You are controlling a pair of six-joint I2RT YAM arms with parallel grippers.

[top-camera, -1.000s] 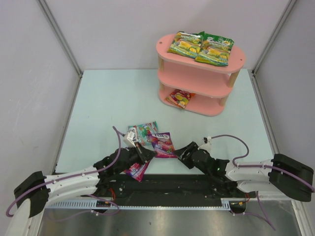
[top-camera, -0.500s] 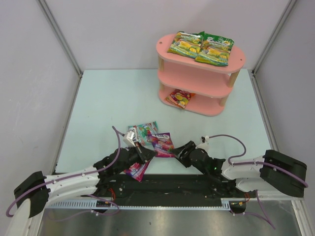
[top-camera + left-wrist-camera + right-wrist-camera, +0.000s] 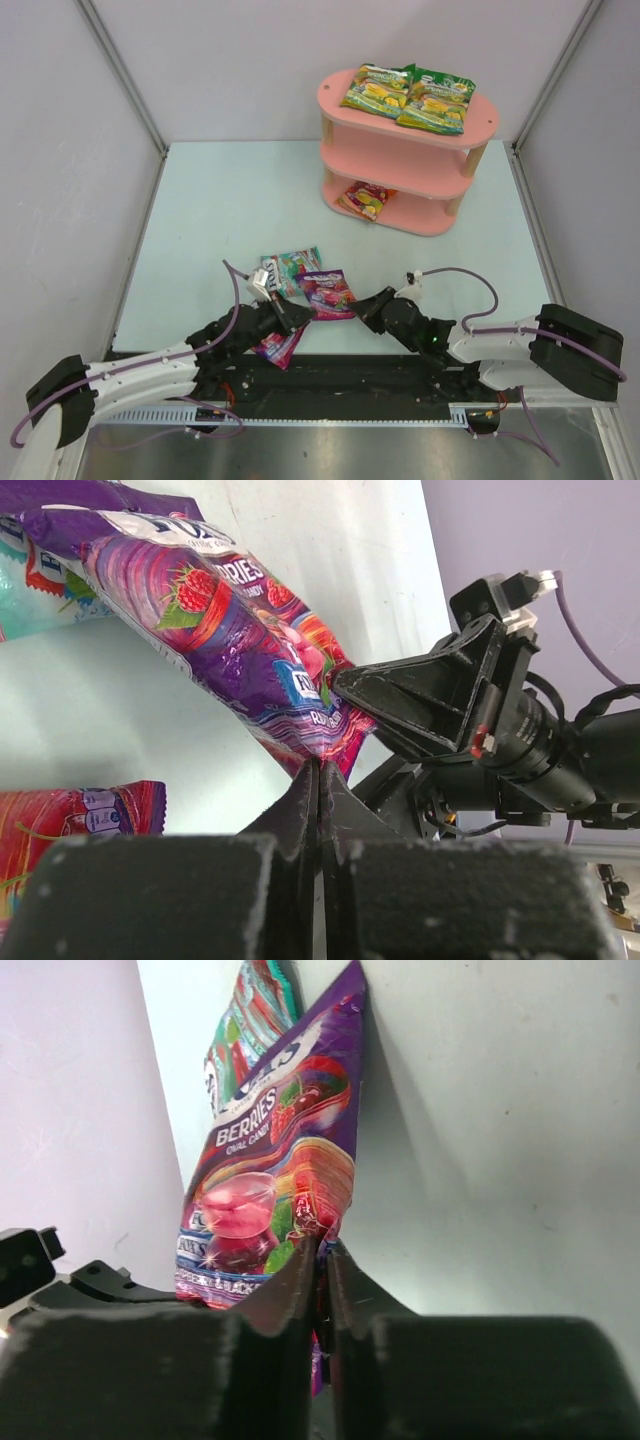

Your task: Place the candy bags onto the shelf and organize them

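Down at my end of the table (image 3: pixel 220 200), well short of the shelf (image 3: pixel 335 100), a red-pink bag (image 3: pixel 278 348) lies flat, half tucked under the left arm. A bit closer to the shelf, both grippers are on the same purple bag (image 3: pixel 326 292). The left gripper (image 3: pixel 290 312) is clenched on its near edge; on the left wrist cam the fingers (image 3: pixel 300 800) are pressed together with the foil pinched between them. The right gripper (image 3: pixel 357 307) is clamped on the bag's other side, and on its own cam the fingers (image 3: pixel 290 1290) have closed down on the crinkled edge. The bag (image 3: pixel 230 640) looks lifted off the table at the gripped end.

Just past it toward the shelf, a teal bag (image 3: pixel 292 265) sits touching the purple one. Then a long bare stretch.

On the shelf itself: an orange bag (image 3: pixel 366 199) on the bottom tier's left end, and two green bags (image 3: pixel 376 90) side by side on the top board.
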